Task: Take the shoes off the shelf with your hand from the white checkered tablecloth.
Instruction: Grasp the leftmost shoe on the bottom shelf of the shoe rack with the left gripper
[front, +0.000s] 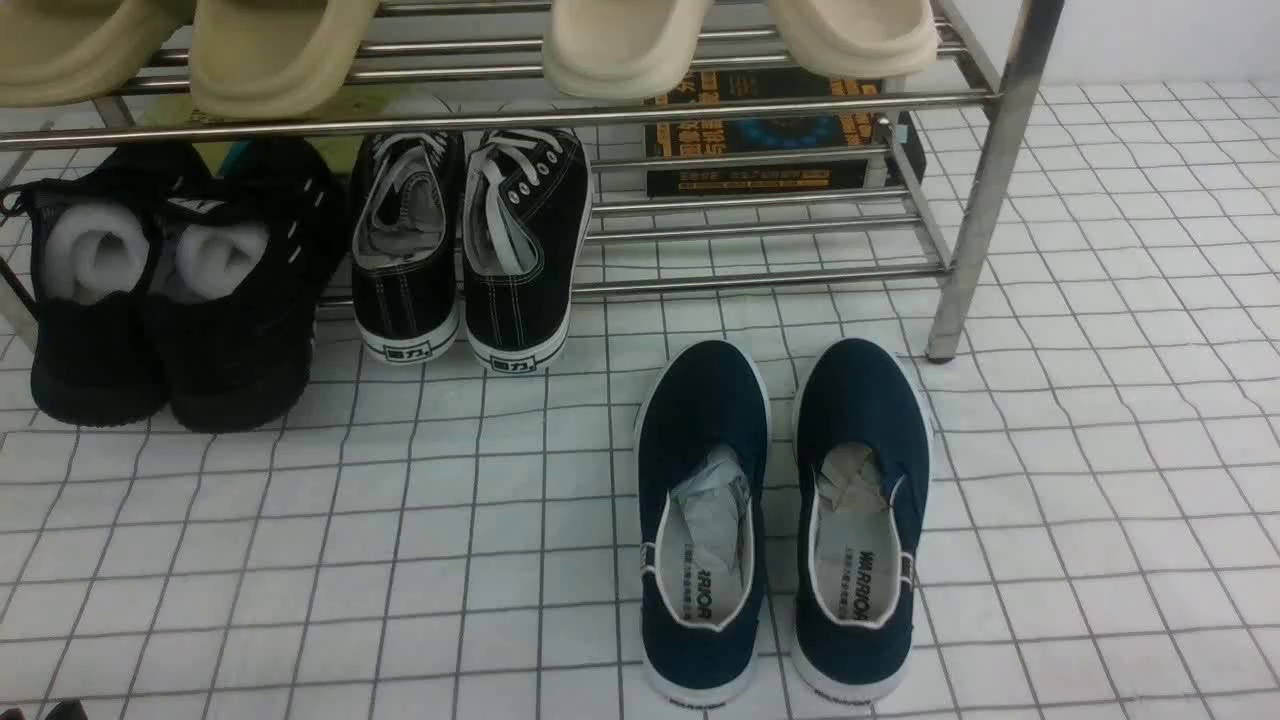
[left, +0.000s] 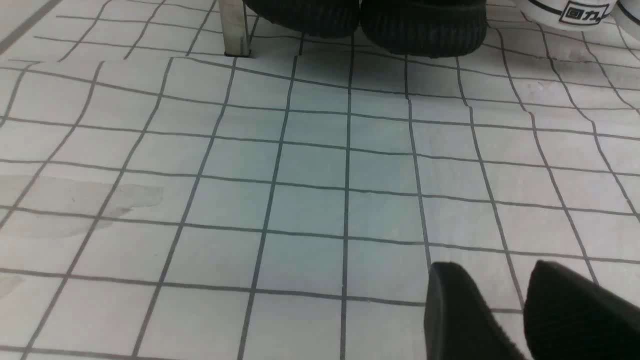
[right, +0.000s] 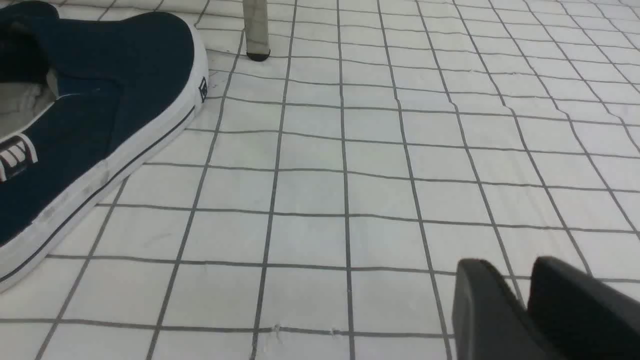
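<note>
Two black mesh shoes (front: 170, 300), each stuffed with white foam, sit at the left end of the shelf (front: 990, 180), toes tucked under its steel rails and heels pointing back toward the robot. Their heels jut out past the front of the lowest tier and hang above the white checkered tablecloth (front: 400, 550). From the left wrist camera their ribbed black soles hang above the cloth just beside one of the rack's upright legs.

Just to the right of the pair, a set of black canvas lace-ups (front: 470, 250) with white soles stands on the same tier, heels likewise overhanging. Navy slip-ons (front: 780, 520) lie side by side on the open cloth in front of the rack, off the rails entirely. Beige slippers (front: 280, 50) line the tier above, and a dark printed box (front: 760, 140) shows behind the rails.

Well short of the sneakers, the left gripper (left: 495, 267) hovers low over bare cloth, its fingers parted and empty. The right gripper (right: 515, 262) hangs near the right-hand slip-on, holding nothing; its fingers are partly open.
</note>
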